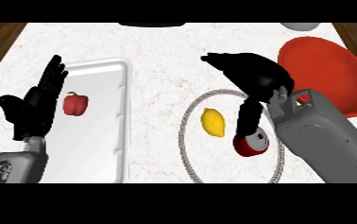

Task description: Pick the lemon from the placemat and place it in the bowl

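Here, oval yellow lemon (213,122) on round placemat (208,156), right hand (259,76) near, fingers (217,59) apart.

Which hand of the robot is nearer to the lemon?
The right. The right hand is just beside the lemon, up and to its right in the view; the left hand stands open at the left edge, beyond the white tray.

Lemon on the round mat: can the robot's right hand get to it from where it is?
Probably yes. The right hand is just up and right of the lemon, and nothing covers it. The red can stands close at the lemon's right and might crowd the grasp.
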Controlling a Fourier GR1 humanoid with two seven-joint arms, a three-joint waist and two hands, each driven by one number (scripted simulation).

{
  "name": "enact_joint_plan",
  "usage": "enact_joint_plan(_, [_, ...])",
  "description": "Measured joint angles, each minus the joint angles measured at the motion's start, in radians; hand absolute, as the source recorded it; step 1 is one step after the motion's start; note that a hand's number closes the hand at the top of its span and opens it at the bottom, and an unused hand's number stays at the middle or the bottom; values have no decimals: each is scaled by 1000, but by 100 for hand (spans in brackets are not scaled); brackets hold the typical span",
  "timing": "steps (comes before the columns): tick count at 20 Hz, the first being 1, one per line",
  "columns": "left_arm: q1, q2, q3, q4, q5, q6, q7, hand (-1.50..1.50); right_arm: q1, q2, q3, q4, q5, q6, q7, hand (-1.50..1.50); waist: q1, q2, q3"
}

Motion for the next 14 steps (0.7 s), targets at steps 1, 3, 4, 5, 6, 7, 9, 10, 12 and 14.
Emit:
enact_joint_plan(1, [2,1,2,-12,-2,1,8,0,-3,4,3,26,1,20,-13,-150,0,0,0])
enact_joint_plan(3, [9,1,11,-12,2,-7,3,0,-2,23,20,53,0,57,-7,-150,-3,-1,0])
enact_joint_plan(4, [-1,4,16,-8,4,-12,12,0,2,36,36,64,5,68,4,-150,-6,-1,0])
enact_joint_plan(5, [5,2,17,-14,2,-10,12,0,0,48,45,86,10,80,8,-150,-5,-1,0])
enact_joint_plan(6, [16,8,21,-30,5,-17,18,0,-8,60,49,108,9,95,20,-150,-4,-2,0])
enact_joint_plan(7, [20,8,21,-38,2,-17,21,0,-18,77,55,129,6,111,35,-150,-4,-2,1])
enact_joint_plan(9, [16,11,36,-33,9,-30,21,0,-18,84,52,148,13,140,33,-150,-7,-2,1])
enact_joint_plan(10, [11,11,39,-38,9,-30,31,0,-18,88,60,166,28,147,25,-150,-7,-2,1])
enact_joint_plan(12, [7,14,47,-48,6,-37,46,0,-11,98,66,174,60,162,13,-150,-9,-2,1])
enact_joint_plan(14, [2,11,54,-37,2,-42,40,0,-15,110,83,189,123,149,-16,-150,-9,-2,1])
